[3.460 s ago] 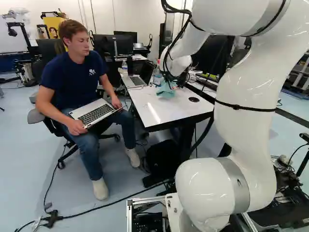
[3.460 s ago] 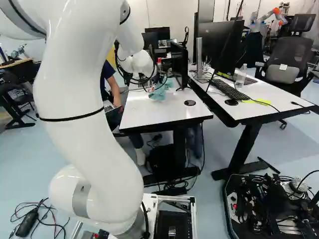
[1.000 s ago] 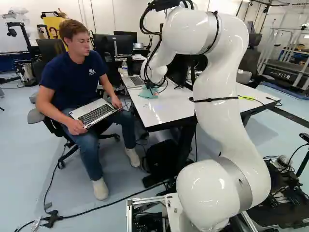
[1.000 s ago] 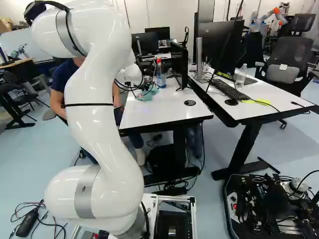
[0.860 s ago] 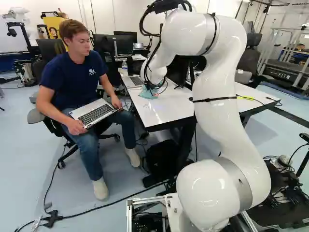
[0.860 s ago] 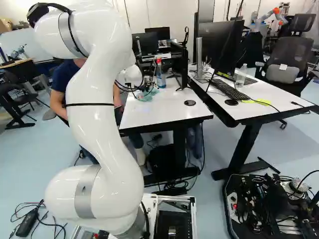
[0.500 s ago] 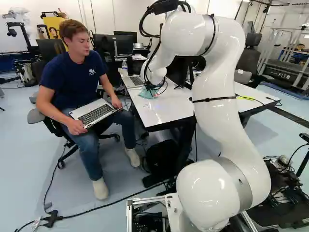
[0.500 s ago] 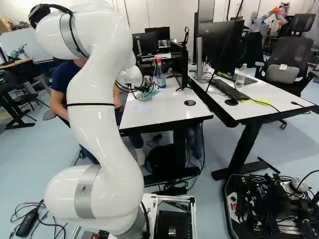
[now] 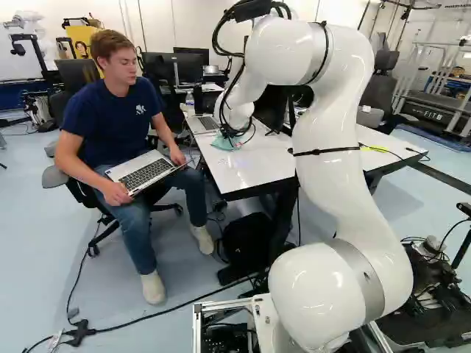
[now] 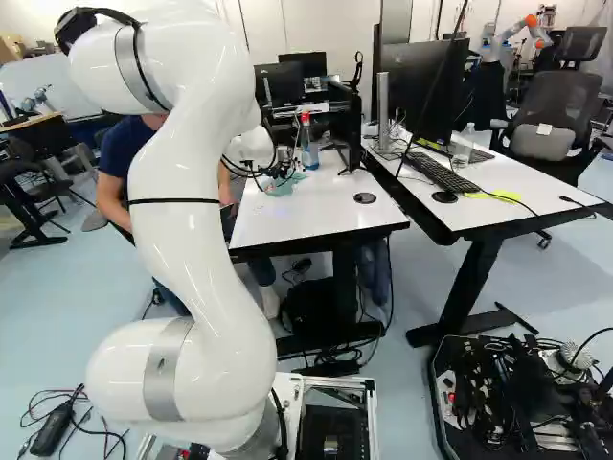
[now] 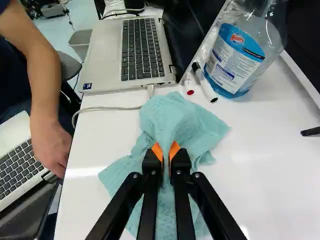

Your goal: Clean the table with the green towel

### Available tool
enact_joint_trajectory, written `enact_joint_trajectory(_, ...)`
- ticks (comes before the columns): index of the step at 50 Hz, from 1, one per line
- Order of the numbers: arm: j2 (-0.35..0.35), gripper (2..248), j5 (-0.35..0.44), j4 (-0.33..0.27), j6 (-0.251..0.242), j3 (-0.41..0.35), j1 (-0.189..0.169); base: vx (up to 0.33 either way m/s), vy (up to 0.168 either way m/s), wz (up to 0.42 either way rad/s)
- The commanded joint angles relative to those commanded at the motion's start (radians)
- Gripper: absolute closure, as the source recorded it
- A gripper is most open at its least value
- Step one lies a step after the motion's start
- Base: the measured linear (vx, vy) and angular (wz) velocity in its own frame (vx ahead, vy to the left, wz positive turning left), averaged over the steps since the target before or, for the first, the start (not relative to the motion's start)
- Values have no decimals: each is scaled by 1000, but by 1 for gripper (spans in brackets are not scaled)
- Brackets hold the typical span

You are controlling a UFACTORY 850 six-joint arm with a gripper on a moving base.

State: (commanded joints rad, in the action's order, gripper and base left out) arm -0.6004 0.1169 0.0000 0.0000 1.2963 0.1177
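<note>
Glossy white counter (image 11: 270,165) spreads beneath the pincer (image 11: 166,152), which pinches a gathered fold of the green towel (image 11: 175,120); cloth fans under and ahead of it, nearing the markers (image 11: 204,84), bottle (image 11: 237,60) and laptop (image 11: 105,57), which the next wipe should probably avoid.

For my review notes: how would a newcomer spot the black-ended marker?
On the white table, find the clear bottle with the blue label. Between it and the open laptop lies the black-ended marker, by the bottle's base. Its neighbour, the red-ended marker, lies nearer the laptop.
</note>
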Motion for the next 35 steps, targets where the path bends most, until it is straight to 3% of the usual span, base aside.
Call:
enact_joint_trajectory(23, -1, 215, -27, 0, 0, 2, 0, 0, 0, 0)
enact_joint_trajectory(35, -37, 215, -27, 0, 0, 51, 13, 0, 0, 0)
